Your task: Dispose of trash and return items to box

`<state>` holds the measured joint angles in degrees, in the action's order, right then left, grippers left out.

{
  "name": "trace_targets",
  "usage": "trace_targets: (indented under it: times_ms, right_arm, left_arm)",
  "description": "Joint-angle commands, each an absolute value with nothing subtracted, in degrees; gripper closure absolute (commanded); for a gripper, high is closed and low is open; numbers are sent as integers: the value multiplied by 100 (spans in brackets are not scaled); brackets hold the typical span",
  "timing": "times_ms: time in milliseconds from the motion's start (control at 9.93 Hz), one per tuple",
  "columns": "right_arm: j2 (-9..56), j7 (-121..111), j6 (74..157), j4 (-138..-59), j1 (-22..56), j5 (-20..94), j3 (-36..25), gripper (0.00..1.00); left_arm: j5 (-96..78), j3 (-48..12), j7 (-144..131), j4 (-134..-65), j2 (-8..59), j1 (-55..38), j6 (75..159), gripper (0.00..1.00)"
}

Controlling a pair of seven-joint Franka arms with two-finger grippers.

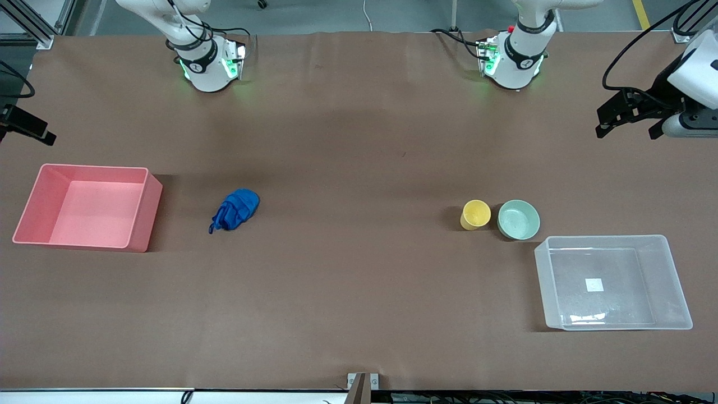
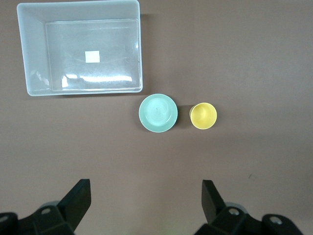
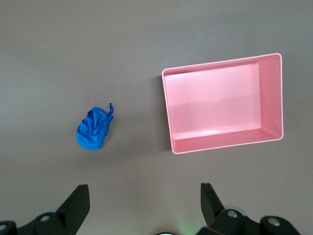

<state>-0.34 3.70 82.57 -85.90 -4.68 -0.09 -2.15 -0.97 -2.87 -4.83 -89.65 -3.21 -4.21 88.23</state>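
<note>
The trash, a deep-blue soft wad (image 1: 236, 209) with a thin strand, lies on the table beside the pink bin; it also shows in the right wrist view (image 3: 94, 129). The yellow cup (image 1: 475, 214) and the mint-green bowl (image 1: 519, 219) stand side by side, upright, next to the clear frosted box (image 1: 612, 282). They also show in the left wrist view: cup (image 2: 203, 115), bowl (image 2: 158, 112), box (image 2: 82, 48), which is empty. My left gripper (image 1: 626, 128) (image 2: 145, 188) is open and empty, high over the left arm's end of the table. My right gripper (image 3: 143, 191) is open and empty, high over the right arm's end.
An empty pink rectangular bin (image 1: 90, 206) (image 3: 222, 103) stands at the right arm's end of the table. The table is covered in brown paper. The two arm bases (image 1: 205, 64) (image 1: 513, 59) stand along the table's edge farthest from the front camera.
</note>
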Motion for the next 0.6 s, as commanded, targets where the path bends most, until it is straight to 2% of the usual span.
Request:
trace_targets:
  times_ms: [0, 504]
  right_arm:
    - [-53, 308, 8218, -8578, -527, 70, -193, 0]
    - [-35, 369, 8209, -8578, -484, 70, -176, 0]
  left_arm:
    - [-79, -290, -545, -9167, -317, -413, 8807, 0]
    - [-70, -281, -528, -9141, -220, -404, 8833, 0]
